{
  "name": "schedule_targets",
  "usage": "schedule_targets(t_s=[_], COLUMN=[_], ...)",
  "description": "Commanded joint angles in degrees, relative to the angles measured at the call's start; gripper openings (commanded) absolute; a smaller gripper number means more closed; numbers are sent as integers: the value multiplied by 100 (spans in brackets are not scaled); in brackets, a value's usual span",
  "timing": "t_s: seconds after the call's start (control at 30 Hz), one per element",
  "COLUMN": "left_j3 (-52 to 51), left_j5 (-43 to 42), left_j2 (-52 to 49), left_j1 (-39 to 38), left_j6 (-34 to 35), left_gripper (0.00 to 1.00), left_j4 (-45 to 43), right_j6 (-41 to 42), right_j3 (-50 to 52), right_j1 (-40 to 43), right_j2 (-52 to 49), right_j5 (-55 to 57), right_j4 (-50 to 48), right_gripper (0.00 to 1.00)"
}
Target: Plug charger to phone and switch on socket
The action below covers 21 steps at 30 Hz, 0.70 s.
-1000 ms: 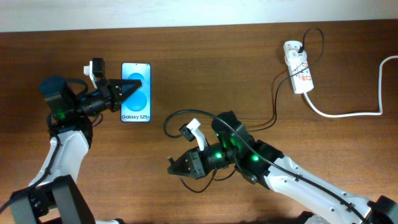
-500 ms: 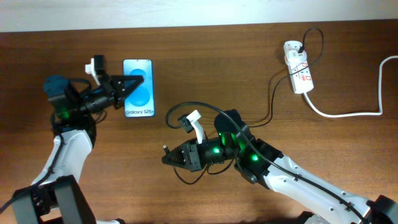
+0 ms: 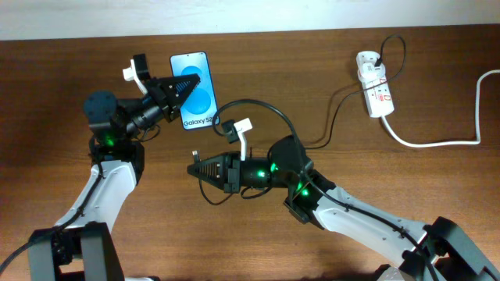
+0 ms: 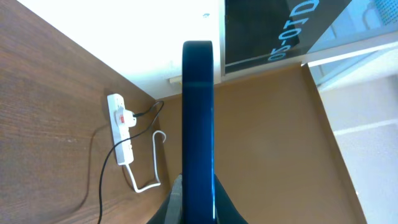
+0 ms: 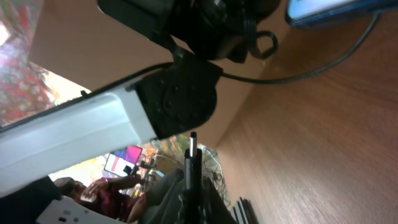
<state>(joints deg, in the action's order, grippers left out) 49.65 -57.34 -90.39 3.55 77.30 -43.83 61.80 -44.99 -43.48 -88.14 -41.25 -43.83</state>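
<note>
My left gripper [image 3: 178, 88] is shut on the phone [image 3: 195, 101], a blue-screened smartphone lifted and tilted above the table's back left. In the left wrist view the phone [image 4: 198, 124] stands edge-on between my fingers [image 4: 198, 208]. My right gripper [image 3: 205, 170] is shut on the charger plug [image 5: 193, 152], its small tip pointing to the back, below the phone. The thin black cable [image 3: 266, 109] passes under my right arm and runs right to the white socket [image 3: 374, 92] at the back right. The socket also shows in the left wrist view [image 4: 121, 134].
A thick white lead [image 3: 441, 142] runs from the socket to the right edge of the table. My left arm [image 3: 109, 176] stands at the left. My right arm [image 3: 351, 222] crosses the front right. The table's far edge meets a white wall.
My left gripper has lifted the phone and carried it right and back, tilting it. My right gripper has moved left and up with the charger plug, closer to the phone.
</note>
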Motion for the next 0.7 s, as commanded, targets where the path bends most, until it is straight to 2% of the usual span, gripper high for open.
schedule_targets(t_s=[0.0, 0.1, 0.3, 0.47, 0.67], left_j3=[63, 63, 63, 63, 63], left_j5=[52, -131, -352, -415, -435], left_j2=[127, 127, 127, 127, 127], left_j1=[9, 79, 111, 109, 96], left_j6=[179, 184, 201, 710, 863], left_gripper=[0, 0, 0, 0, 0], left_j4=[-74, -76, -118, -1196, -1401], right_j6=[129, 101, 164, 243, 352], right_j3=[-52, -52, -52, -55, -55], right_j1=[175, 413, 498, 501, 498], right_j2=[-44, -44, -44, -44, -52], right_j5=[52, -321, -354, -256, -129], right_j4=[116, 192, 181, 175, -166], right_gripper=[4, 4, 4, 4, 4])
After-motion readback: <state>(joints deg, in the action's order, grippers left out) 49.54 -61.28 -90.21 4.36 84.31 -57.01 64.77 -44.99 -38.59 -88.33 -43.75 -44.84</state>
